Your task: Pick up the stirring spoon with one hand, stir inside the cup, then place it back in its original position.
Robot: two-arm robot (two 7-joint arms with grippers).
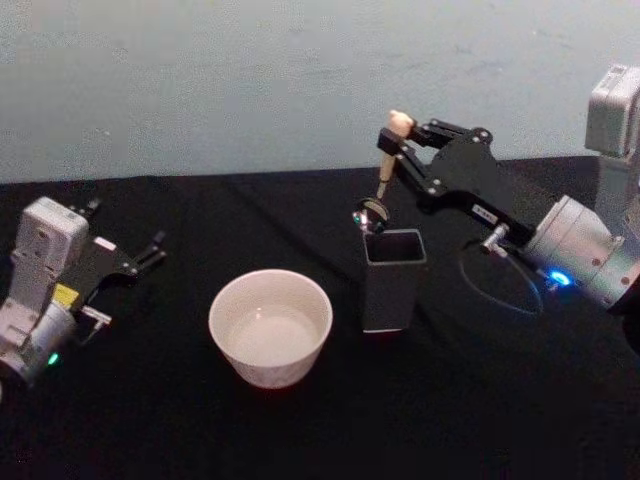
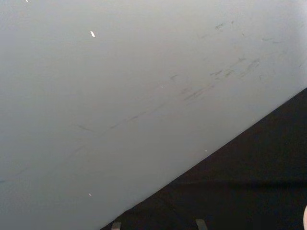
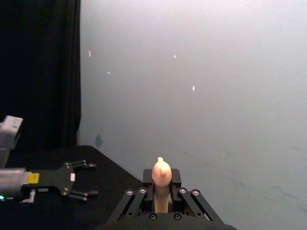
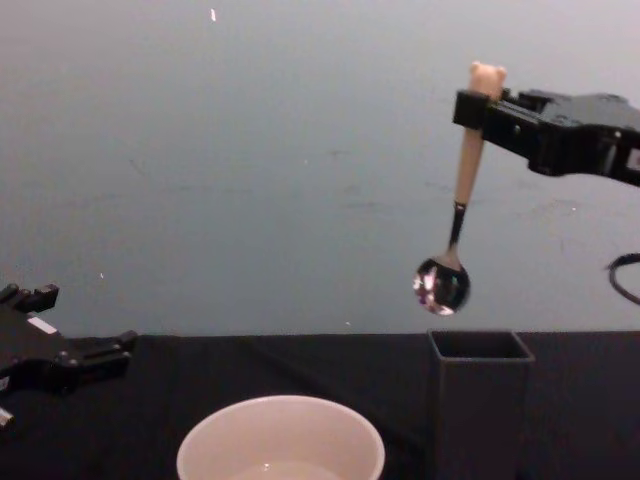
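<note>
Pinches the beige handle just under the bear head with the right gripper. Holds the stirring spoon near upright, bowl down, above the cup-side edge of the holder, apart from it. Puts the cup lower and leftward, between the holder and the parked, spread left gripper. Shows the bowl-to-mouth gap plainly from the chest; from the head, nearly merges them.
</note>
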